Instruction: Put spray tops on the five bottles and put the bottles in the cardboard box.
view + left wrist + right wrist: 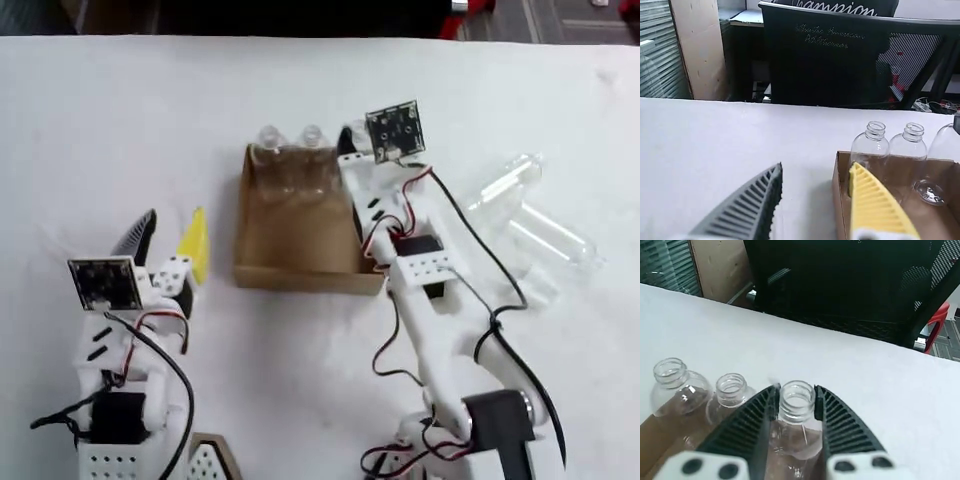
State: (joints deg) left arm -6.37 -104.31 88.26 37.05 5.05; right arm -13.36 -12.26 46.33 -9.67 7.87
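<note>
Yellow on one side and dark grey on the other, the left gripper (174,215) sits nearest the arms' bases, just beside the cardboard box (300,272). Its jaws are spread wide with nothing between them, which reads as an idle hand parked out of the way while the other arm works. Off to the other side of the box, two loose bottles (508,185) (555,240) lie on their sides on the white table (120,130), crossing one another, likely within that arm's reach for the next picks. Farther along, the right gripper (796,390) is over the box's far corner, its jaws closed on the neck of a clear bottle (792,435). Holding it just under the rim probably keeps the body hanging straight so it can slip down between the walls. Beside it, a pair of bottles (677,385) (730,392) already stands in a row against the far wall, a packing that seems meant to leave the near part free for the remaining two. All three necks are bare and open, so the capping step looks undone. Beyond the table edge stands a black chair (830,60).
</note>
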